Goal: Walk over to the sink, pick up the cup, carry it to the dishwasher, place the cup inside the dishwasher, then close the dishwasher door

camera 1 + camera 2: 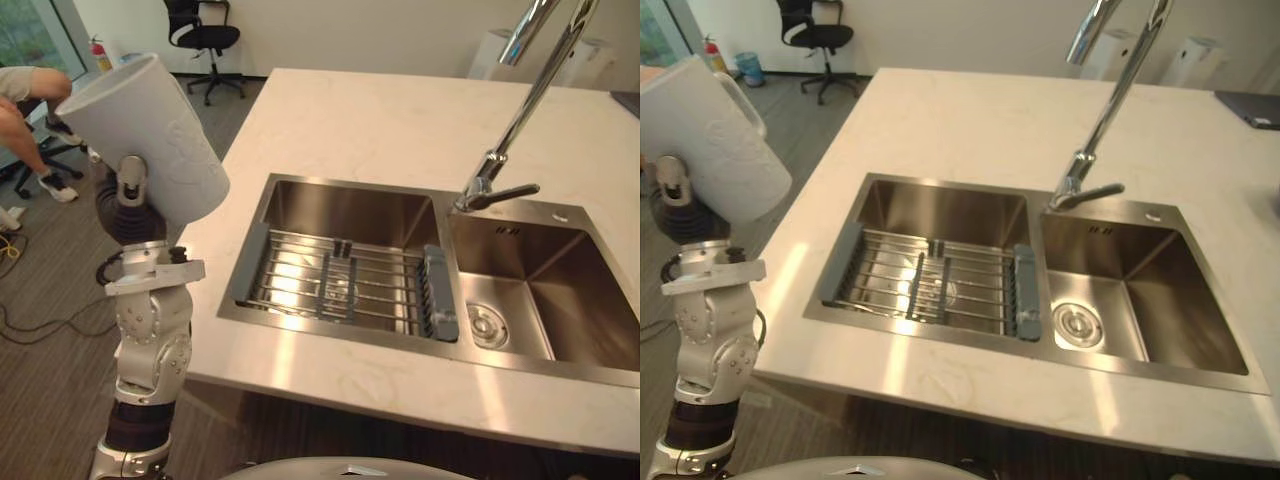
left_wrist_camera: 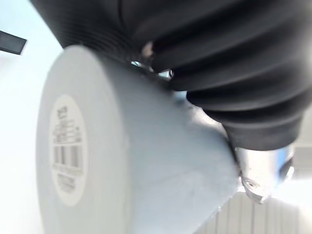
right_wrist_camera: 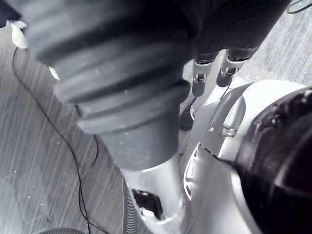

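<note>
- White cup [image 1: 150,130] is up in the air, tilted, left of the tabletop [image 1: 380,120] and well clear of the sink [image 1: 300,182].
- Left hand [image 1: 130,208] is under it, fingers [image 1: 131,180] clamped on the cup.
- Right hand [image 3: 126,112] hangs over the floor [image 3: 39,146]; can't tell its grip.

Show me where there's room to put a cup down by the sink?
Bare: the pale marble countertop behind the chrome tap, and its strip left of the steel sink. The right basin is free. Crowded: wire rack in the left basin.

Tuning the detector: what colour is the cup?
The cup is plain white; best in the left eye view.
</note>
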Available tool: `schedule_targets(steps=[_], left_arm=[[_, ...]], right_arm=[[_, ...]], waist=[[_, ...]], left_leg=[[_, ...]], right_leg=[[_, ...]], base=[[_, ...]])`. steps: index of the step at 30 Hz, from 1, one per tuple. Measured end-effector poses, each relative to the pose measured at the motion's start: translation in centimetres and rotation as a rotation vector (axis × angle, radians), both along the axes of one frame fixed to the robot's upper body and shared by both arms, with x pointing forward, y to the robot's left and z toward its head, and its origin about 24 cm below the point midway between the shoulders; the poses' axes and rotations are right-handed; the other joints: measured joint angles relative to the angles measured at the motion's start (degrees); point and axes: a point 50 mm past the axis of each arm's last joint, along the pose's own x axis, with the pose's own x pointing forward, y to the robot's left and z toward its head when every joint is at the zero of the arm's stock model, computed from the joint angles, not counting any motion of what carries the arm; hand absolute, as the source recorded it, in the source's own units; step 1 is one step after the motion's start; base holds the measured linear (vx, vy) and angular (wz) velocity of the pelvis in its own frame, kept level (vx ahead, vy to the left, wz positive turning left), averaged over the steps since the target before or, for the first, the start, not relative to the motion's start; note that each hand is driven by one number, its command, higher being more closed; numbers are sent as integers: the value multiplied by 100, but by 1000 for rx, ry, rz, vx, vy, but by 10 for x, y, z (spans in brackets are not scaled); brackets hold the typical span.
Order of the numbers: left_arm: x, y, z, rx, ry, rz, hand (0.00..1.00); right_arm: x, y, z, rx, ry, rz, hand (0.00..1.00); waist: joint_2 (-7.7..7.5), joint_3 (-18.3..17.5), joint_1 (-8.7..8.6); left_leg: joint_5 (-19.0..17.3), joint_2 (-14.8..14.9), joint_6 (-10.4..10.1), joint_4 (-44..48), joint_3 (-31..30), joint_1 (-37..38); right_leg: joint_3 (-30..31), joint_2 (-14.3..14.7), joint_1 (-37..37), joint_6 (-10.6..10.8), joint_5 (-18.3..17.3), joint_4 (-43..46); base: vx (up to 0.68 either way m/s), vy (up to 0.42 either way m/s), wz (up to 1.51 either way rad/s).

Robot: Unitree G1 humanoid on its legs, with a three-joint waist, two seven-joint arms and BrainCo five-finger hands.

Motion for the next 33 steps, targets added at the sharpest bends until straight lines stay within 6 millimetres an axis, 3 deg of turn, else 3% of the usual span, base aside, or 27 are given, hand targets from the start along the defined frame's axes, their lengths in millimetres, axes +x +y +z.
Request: schedule_targets(steps=[3,7,12,16,19,22,23,25,27,29,32,33], left_arm=[[-6,9,7,-33,-35,42,100],[-8,24,-1,-146,-8,57,100],[-8,22,-15,-132,61,23,100],[-5,18,-19,-103,96,16,100],[-5,16,-24,-78,132,40,100],[-9,17,-36,-51,197,86,100],[-12,19,-41,-39,223,111,100],[-19,25,-53,-52,275,148,100],[-29,34,-56,-62,289,197,100],[-36,36,-44,-47,225,207,100],[-41,37,-37,-37,172,208,100],[-39,37,-39,-36,178,202,100]], right_arm=[[-3,1,1,-16,-6,-5,0],[-8,1,2,-30,-3,-23,0],[-9,2,2,-28,-3,-24,0],[-4,4,1,-27,-15,4,0],[10,1,3,-42,-44,78,0],[25,-9,5,-70,-52,172,0],[28,-13,6,-78,-44,204,0],[35,-22,8,-106,-41,262,0],[42,-28,11,-125,-44,301,0],[41,-24,9,-113,-36,304,0],[35,-28,7,-113,8,277,0],[27,-33,7,-126,24,235,0]], waist=[[-30,-83,33],[-24,-164,127],[-5,-163,206],[-27,-165,229],[-69,-138,297],[68,113,369],[173,206,445],[367,303,550],[463,242,588],[336,162,569],[258,127,560],[235,111,501]], left_leg=[[-4,-44,28,-25,-81,0],[33,-17,119,-110,-186,-24],[73,-10,159,-71,-478,-125],[103,-67,139,192,-754,-260],[63,-165,122,630,-986,-560],[19,-201,54,1223,-1183,-889],[-70,-140,-75,1458,-1221,-1015],[-90,43,-161,1474,-1219,-1034],[-93,124,-78,1285,-1129,-1044],[-103,214,271,1097,-630,-1145],[13,420,443,1749,-119,-1420],[86,865,651,2681,307,-1459]], right_leg=[[-156,-81,-79,-5,2,241],[-298,-130,-324,-35,6,745],[-432,-268,-584,-257,-148,1497],[-413,-399,-588,-275,-383,1883],[-396,-418,-389,-240,-632,1599],[-38,-294,-33,-173,-972,1208],[59,-200,22,51,-1136,1165],[31,-81,-73,-35,-1273,1379],[-50,-88,-202,-134,-1394,1717],[-522,-398,-333,-219,-1307,1709],[-981,-764,-483,-190,-1082,1728],[-1470,-1143,-425,-104,-976,1824]], base=[[-47,30,12],[-38,17,13],[15,-3,27],[52,-30,45],[35,-81,51],[-97,-131,62],[-196,-150,47],[-273,-118,16],[-243,-133,25],[-143,-85,86],[-116,5,105],[-83,100,113]])
